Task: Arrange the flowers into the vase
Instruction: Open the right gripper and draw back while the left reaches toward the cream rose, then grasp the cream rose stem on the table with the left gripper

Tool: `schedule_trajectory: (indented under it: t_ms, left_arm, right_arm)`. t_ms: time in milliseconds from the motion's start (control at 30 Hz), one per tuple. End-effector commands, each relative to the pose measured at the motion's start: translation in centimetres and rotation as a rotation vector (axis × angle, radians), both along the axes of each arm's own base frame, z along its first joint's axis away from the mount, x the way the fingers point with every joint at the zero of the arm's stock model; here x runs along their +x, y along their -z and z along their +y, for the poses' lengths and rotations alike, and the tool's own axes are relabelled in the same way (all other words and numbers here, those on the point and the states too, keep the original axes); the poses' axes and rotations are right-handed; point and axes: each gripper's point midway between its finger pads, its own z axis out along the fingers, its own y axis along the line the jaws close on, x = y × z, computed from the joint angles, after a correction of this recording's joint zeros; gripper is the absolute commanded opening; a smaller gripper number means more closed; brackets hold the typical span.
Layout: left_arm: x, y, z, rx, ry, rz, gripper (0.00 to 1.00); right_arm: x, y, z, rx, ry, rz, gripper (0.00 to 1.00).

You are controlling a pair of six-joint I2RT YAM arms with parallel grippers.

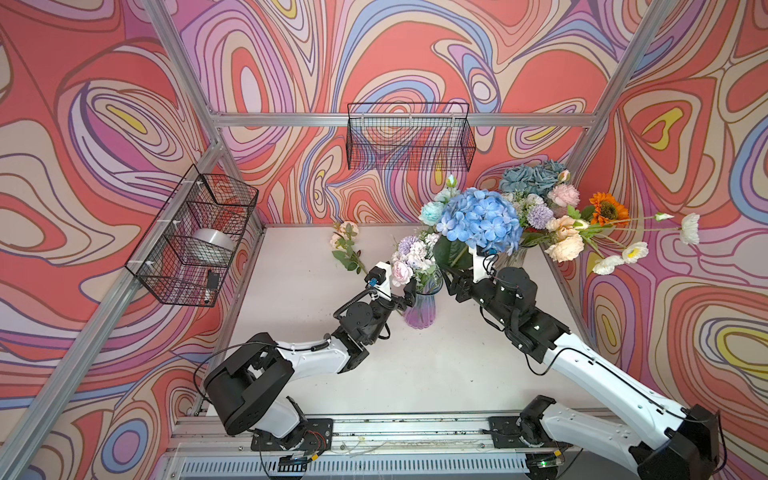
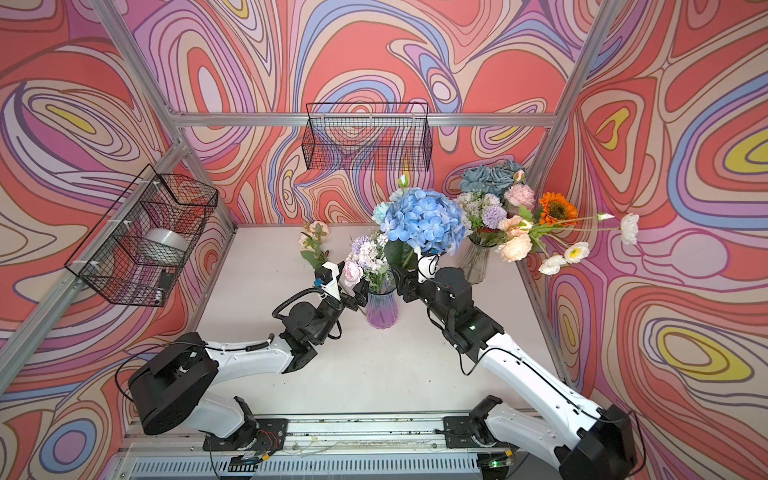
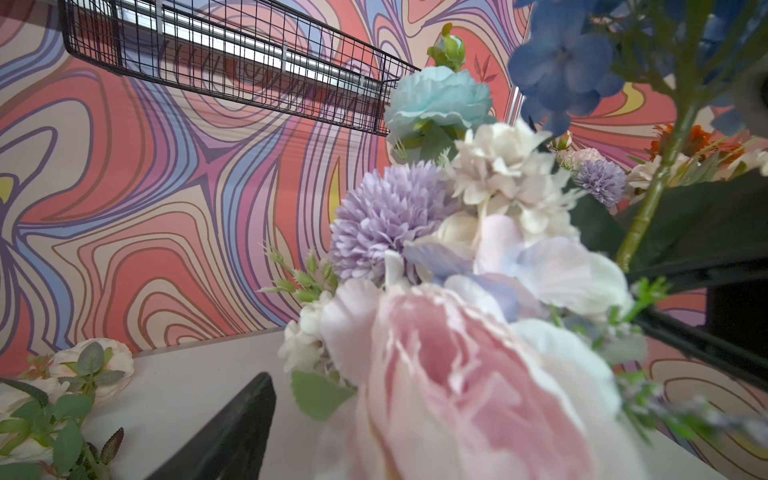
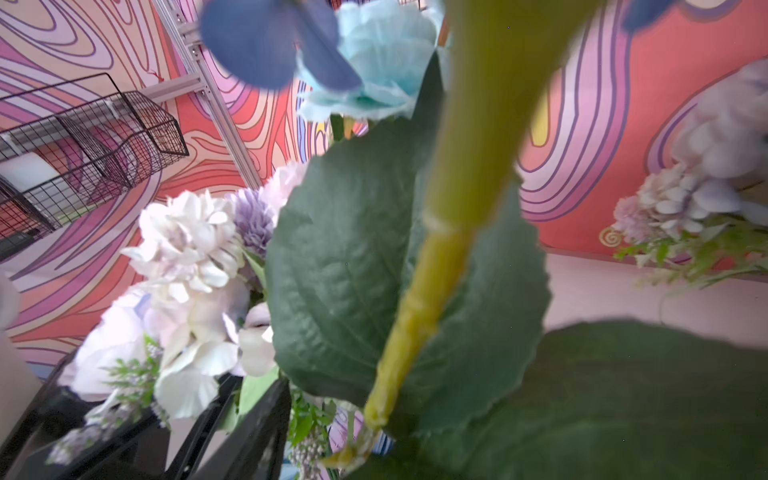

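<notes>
A ribbed purple-and-blue vase [image 1: 419, 311] stands mid-table with pink, lilac and white flowers [image 1: 409, 257] in it. A big blue hydrangea [image 1: 478, 220] leans over it. Its green stem [image 4: 415, 320] runs down to the vase's mouth. My right gripper [image 1: 444, 270] is open beside that stem; one black finger [image 4: 249, 436] stands apart from it and a leaf hides the other. My left gripper [image 1: 409, 298] is open at the vase's left rim, under a pink bloom [image 3: 457, 395]. One of its fingers [image 3: 232, 432] shows. A cream spray [image 1: 345, 245] lies on the table.
A clear glass vase [image 1: 511, 257] at the back right holds blue-grey, pink, peach, orange and white blooms that spread towards the right wall. A wire basket [image 1: 409, 137] hangs on the back wall. Another basket [image 1: 195, 237] on the left wall holds a silver roll.
</notes>
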Motion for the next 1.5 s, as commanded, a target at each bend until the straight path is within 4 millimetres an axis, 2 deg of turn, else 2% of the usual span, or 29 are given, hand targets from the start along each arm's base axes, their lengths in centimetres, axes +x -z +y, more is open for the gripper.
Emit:
schedule_trajectory:
  t_ms: [0,133,300,367,500,633,667,700,833,967,1133,1300,1467]
  left_arm:
    - [-0.3,-2.0,1.2,-0.071,-0.024,-0.038,0.87]
    - [-0.3,-1.9,1.2,-0.072,-0.022,-0.019,0.89]
    - [-0.9,-1.7,1.2,-0.057,0.011,0.033,0.95]
    - [-1.3,-1.3,1.3,-0.035,0.029,0.071,0.99]
    - [-2.4,-0.4,1.5,0.006,0.072,0.153,1.0]
    - [-3.5,0.9,3.0,0.014,0.061,0.23,1.0]
    - [-3.6,0.7,3.5,0.007,0.046,0.234,1.0]
    - [-4.0,2.5,4.4,0.035,0.023,0.267,1.0]
    - [-3.8,3.7,7.7,0.049,-0.127,0.311,1.0]
    - [-2.4,5.1,10.6,0.016,-0.229,0.399,1.0]
    - [0.2,7.6,13.7,-0.115,-0.282,0.528,0.97]
    - [3.8,8.6,13.9,-0.136,-0.299,0.625,0.92]
    - [7.5,11.2,13.3,-0.069,-0.338,0.781,0.89]
  right_arm:
    - [-0.5,0.2,-1.6,-0.024,0.06,0.018,0.66]
    - [-1.0,-0.1,-2.5,-0.038,0.084,0.028,0.67]
    - [-2.1,1.5,-2.7,-0.104,0.058,0.106,0.79]
    - [-2.9,2.3,-2.4,-0.111,0.019,0.151,0.84]
    - [-5.0,3.2,-1.5,-0.088,-0.08,0.219,0.86]
    - [-7.0,1.8,-0.5,-0.035,-0.184,0.232,0.8]
    - [-7.3,1.3,-0.2,-0.021,-0.205,0.23,0.78]
    - [-7.7,0.8,0.0,-0.007,-0.226,0.229,0.76]
    - [-7.9,-1.1,0.9,0.04,-0.271,0.22,0.6]
    - [-7.6,-3.0,1.9,0.08,-0.312,0.179,0.5]
    - [-7.3,-5.5,2.8,0.12,-0.352,0.101,0.45]
    - [-6.8,-7.1,3.4,0.147,-0.374,0.028,0.44]
    - [-6.4,-7.8,3.8,0.151,-0.385,-0.013,0.44]
